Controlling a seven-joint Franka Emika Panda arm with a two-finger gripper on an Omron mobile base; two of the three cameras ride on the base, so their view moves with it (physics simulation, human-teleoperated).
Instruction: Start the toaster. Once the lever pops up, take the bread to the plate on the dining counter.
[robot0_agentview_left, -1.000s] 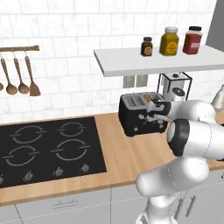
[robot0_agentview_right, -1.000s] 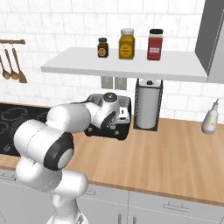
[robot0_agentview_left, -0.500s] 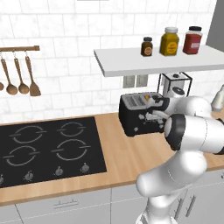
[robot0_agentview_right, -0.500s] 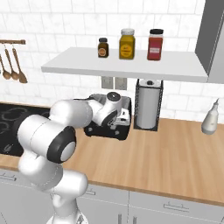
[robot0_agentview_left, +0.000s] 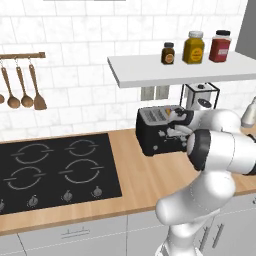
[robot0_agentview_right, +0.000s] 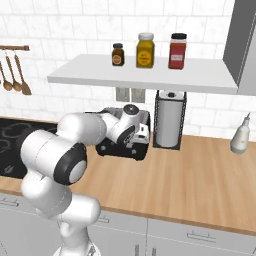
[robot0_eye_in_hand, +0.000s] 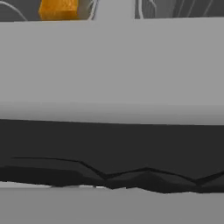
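Left base view: gripper (robot0_agentview_left: 176, 131) at toaster (robot0_agentview_left: 156, 131) front, jaws unclear.

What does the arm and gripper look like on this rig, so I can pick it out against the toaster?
The arm has glossy white rounded shells with dark charcoal joint caps, and no cables or markings can be made out. The gripper is a small white hand block with dark fingers, hard to separate from the black toaster.

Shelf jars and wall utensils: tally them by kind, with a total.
Dark brown jar: 1
Yellow jar: 1
Red jar: 1
Hanging wooden utensils in the left base view: 4
Total: 7
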